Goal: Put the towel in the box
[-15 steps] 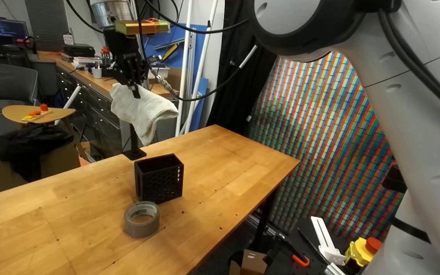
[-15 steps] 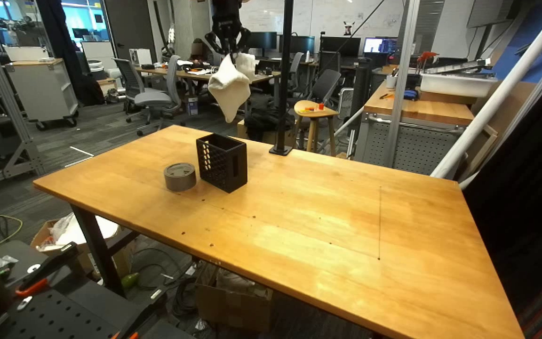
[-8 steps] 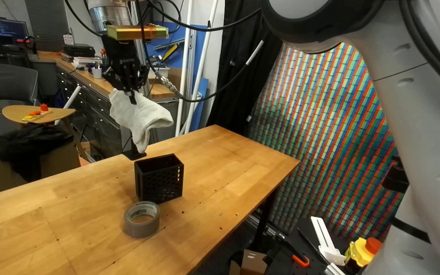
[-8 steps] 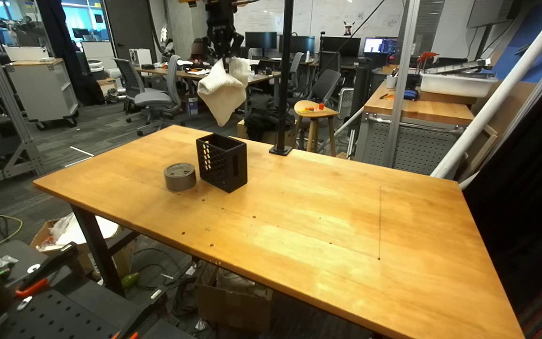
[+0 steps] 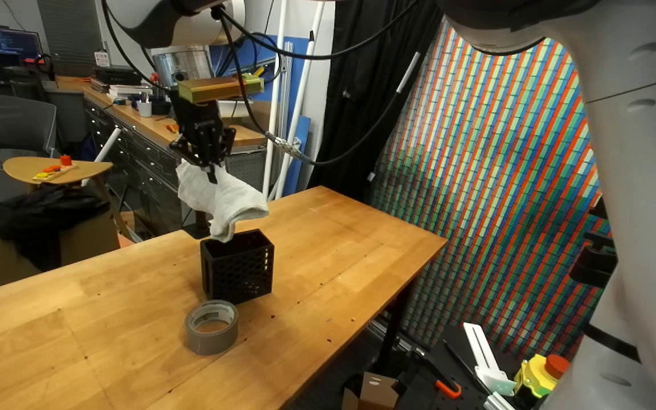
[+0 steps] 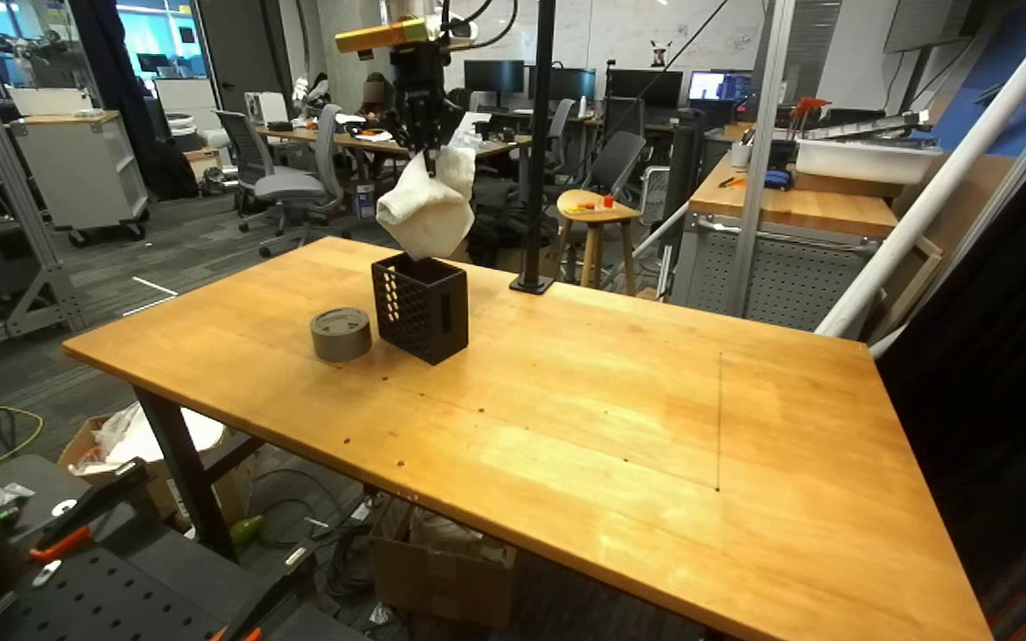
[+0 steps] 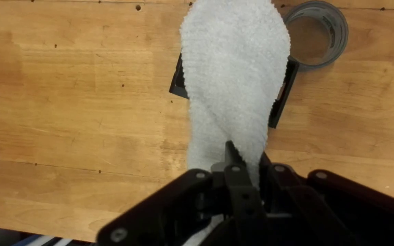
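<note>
a: what is the black two-fingered gripper [image 7: 247, 153] doing?

b: pinching. its slim fingers [image 7: 232, 156] are drawn in on a soft, fuzzy white cloth towel [image 5: 222, 199]; the wrist view has the fabric squeezed between them.

a: how does the towel hang?

b: limp and folded over. in both exterior views it droops from the fingertips, one part curling outward in a rolled edge, the lowest end pointing down.

a: and where is that end?

b: at the top of the black, open-topped rectangular box [image 5: 240, 273] with holes cut through its walls. in both exterior views it overlaps the rim, but i can't tell whether it touches the box or dips inside. from the wrist, the towel hides most of the box, leaving bits of rim showing on two sides.

a: is the box upright?

b: yes, standing on the light brown wooden table [image 6: 620, 401].

a: what's beside it?

b: a thick ring-shaped roll of grey tape [image 5: 208, 343], lying flat just beside one corner. whether the two touch, i can't make out.

a: and at the table's far edge?

b: a slim, straight black post [image 6: 537, 160], rising from a flat foot.
</note>
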You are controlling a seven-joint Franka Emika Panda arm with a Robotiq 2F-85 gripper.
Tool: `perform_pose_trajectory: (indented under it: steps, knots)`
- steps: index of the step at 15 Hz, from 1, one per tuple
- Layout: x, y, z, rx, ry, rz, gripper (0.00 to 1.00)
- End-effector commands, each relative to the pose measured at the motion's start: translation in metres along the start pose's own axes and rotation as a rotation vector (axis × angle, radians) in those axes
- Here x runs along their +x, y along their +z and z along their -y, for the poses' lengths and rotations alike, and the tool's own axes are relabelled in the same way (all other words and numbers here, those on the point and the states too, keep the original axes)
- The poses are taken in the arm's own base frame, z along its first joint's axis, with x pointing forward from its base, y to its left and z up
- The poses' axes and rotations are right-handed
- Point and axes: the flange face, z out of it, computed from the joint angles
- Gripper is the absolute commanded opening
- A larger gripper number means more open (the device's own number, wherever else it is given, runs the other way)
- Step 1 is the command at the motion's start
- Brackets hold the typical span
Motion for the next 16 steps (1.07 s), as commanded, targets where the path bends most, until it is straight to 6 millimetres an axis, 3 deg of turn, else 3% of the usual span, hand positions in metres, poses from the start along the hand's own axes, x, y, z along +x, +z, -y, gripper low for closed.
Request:
perform_pose_trajectory:
  steps: [1, 7, 16]
  knots:
    - [-0.034, 0.014, 0.0, 0.025, 0.025, -0.011, 0.03]
    - [-0.048, 0.055, 0.014, 0.063, 0.01, -0.014, 0.03]
    - [-0.046, 0.096, -0.005, 0.072, 0.034, -0.029, 0.03]
